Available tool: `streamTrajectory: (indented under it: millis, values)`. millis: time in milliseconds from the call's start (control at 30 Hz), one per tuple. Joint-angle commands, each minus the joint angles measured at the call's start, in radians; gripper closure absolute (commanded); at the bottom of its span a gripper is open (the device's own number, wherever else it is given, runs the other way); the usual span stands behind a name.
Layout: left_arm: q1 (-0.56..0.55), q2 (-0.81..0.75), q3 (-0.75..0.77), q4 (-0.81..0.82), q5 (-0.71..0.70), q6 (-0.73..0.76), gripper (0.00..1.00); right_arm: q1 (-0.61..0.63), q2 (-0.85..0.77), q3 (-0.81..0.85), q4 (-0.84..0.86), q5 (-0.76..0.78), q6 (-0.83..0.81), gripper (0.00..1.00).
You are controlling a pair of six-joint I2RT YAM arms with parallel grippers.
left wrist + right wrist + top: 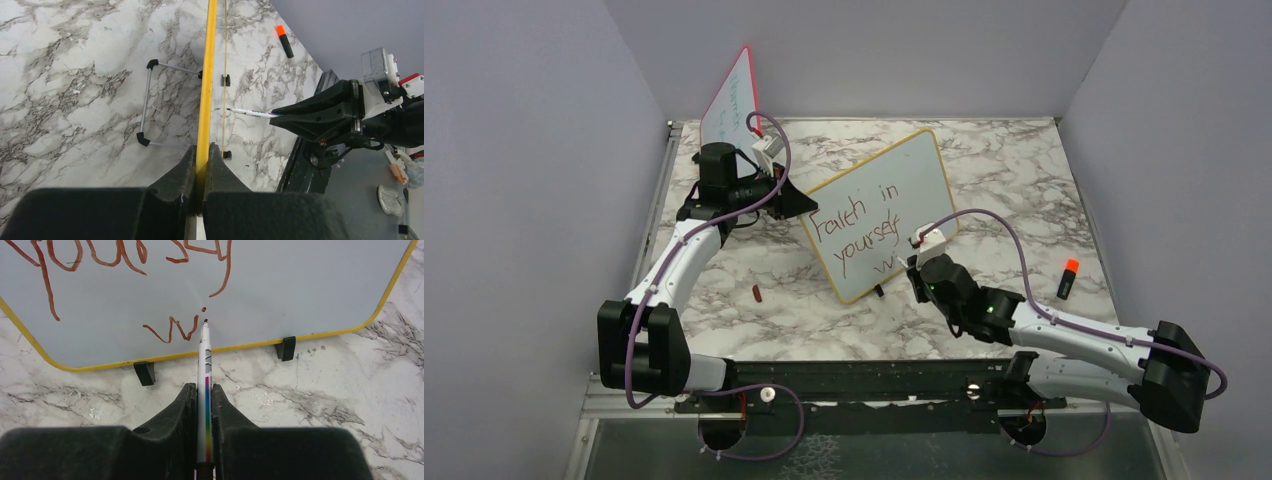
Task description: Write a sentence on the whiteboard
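A grey-veined marble worktop [1024,170] is enclosed by plain grey walls. Near its middle the whiteboard [919,170] is propped on its lower edge on small black feet, yellow-framed, with its face turned toward the right arm. The sentence [856,228] is written across it in dark red on three slanted lines: "Faith in", "yourself", and a third line on which only "wi" can be read, so the writing is judged unfinished.

The board's left edge is clamped by the left tool [202,150], whose fingers are closed on either side of the yellow frame. In front of the board's lower edge the right tool [203,389] is closed on a white marker [205,355], gripped along its barrel. The marker's long axis is pointed straight out of the tool at the board, and its tip is placed just right of the "i"; whether it is touching the face cannot be told. Bare white is seen to the right of the tip, so the next strokes are expected to be carried that way along the third line by the right arm.

Behind the board's left end a red-framed board [729,100] is stood near the wall. Well to the board's right an orange-capped pen [1067,278] is laid, and off its lower left a small red piece [756,293].
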Motion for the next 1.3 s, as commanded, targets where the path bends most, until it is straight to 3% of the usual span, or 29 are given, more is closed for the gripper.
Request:
streamTrajectory:
  millis: [0,367,767,1267]
  values:
    - [0.012,0.019,-0.026,-0.080,-0.120,0.059,1.00,-0.005,0.004,-0.011,0.017,0.001,0.012,0.99]
    - [0.011,0.019,-0.026,-0.080,-0.118,0.059,1.00,-0.013,0.057,-0.008,0.063,0.007,0.008,0.99]
    - [0.012,0.020,-0.026,-0.080,-0.120,0.060,1.00,-0.015,0.079,0.025,-0.042,-0.020,0.068,0.99]
    - [0.011,0.018,-0.026,-0.080,-0.120,0.059,1.00,-0.015,0.021,0.019,-0.043,-0.012,0.067,0.99]
